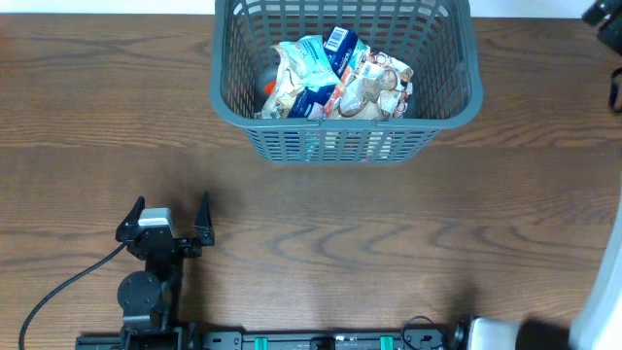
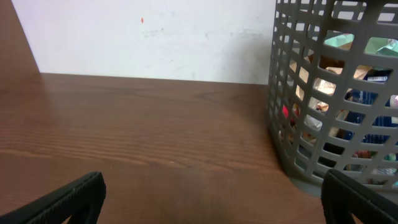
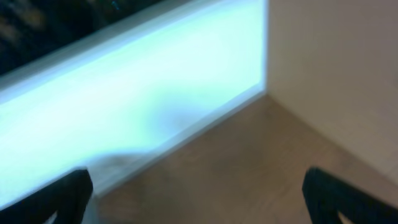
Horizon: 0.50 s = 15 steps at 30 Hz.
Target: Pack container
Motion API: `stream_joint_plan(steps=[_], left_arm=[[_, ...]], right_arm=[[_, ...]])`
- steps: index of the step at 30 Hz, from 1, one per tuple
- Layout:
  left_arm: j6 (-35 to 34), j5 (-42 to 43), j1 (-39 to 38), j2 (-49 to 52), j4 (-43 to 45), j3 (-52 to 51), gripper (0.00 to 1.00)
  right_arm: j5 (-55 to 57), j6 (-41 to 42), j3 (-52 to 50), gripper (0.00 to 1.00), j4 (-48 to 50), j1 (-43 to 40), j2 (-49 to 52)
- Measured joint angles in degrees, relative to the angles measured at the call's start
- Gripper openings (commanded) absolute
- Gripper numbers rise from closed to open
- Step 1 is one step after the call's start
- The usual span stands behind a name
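overhead: container (image 1: 345,136) seen at 12 o'clock on the table (image 1: 408,233), packets (image 1: 330,78) lying inside; left claw (image 1: 167,210) seen at 8 o'clock, released, well apart from the container | left wrist: container seen at 3 o'clock, nothing held in the claw | right wrist: right claw (image 3: 199,190) seen released and empty, surroundings blurred

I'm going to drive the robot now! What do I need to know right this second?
Left gripper: open, empty, near the front of the table, apart from the container.
Right gripper: open, empty; its view is blurred.
Container: upright at the far side, snack packets inside.
Done: packets are in.
Left: no other packets show, so probably nothing.
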Motion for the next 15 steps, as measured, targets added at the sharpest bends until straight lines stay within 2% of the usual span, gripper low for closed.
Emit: stream_joint_plan(steps=[2,5,10,15], left_arm=[[0.00,0.00,0.00,0.00,0.02,0.00,0.99],[0.00,0.02,0.00,0.00,-0.04,0.02,0.99],[-0.15,0.00,0.00,0.00,-0.04,0.02,0.99],[-0.17,0.02,0.00,0.00,-0.04,0.02,0.99]], right_arm=[[-0.15,0.00,-9.84,0.99,9.11,2.23,-7.26],[-0.15,0.00,-21.51,0.99,17.55,4.31,-14.86],[-0.33,0.00,-40.28,0.99,27.32,7.54,-25.77],[-0.50,0.00,-53.88,0.99,32.44,8.70,-36.22]])
